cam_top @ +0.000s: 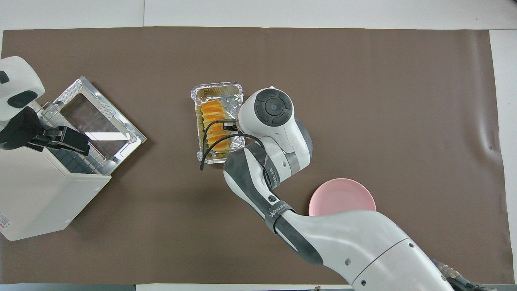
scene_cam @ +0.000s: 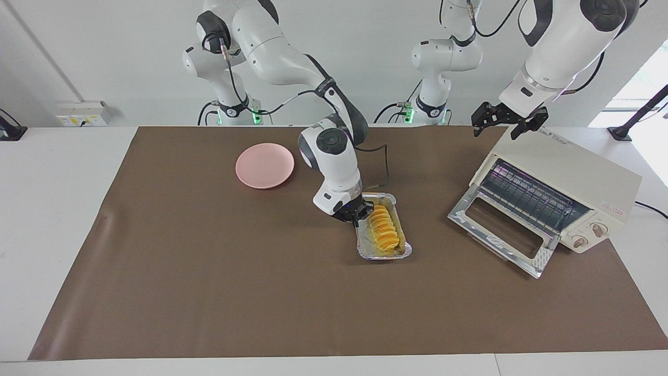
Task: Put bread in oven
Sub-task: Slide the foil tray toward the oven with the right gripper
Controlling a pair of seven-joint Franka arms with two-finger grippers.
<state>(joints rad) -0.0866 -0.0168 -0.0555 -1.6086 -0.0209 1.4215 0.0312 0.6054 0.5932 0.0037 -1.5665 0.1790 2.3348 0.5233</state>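
The bread (scene_cam: 383, 233) is a small yellow loaf with a bumpy top. It lies in a shiny foil tray (scene_cam: 366, 252) on the brown mat (scene_cam: 209, 292) that covers the counter (scene_cam: 52, 235), near the middle. The loaf sits along the side of the tray that is toward the left arm's end of the counter.

The right arm comes in from its base, reaches over the mat and bends down at the wrist. Its right end effector (scene_cam: 357, 215) is low at the edge of the foil tray, on the side toward the right arm's end of the counter. Its fingers look pinched on that rim, but I cannot tell for sure how tight they are. It does not touch the bread.

The oven (scene_cam: 569, 183) is cream white and stands at the left arm's end of the counter. Its glass door (scene_cam: 501, 235) hangs open and down. The wire rack (scene_cam: 527, 198) shows inside, and two round knobs (scene_cam: 589, 236) sit on the front.

The left arm waits, bent over the oven. Its left end effector (scene_cam: 503, 121) hangs over the top of the oven with its fingers wide apart, holding nothing.

A round pink plate (scene_cam: 264, 165) lies on the mat, nearer to the robots than the tray and toward the right arm's end.
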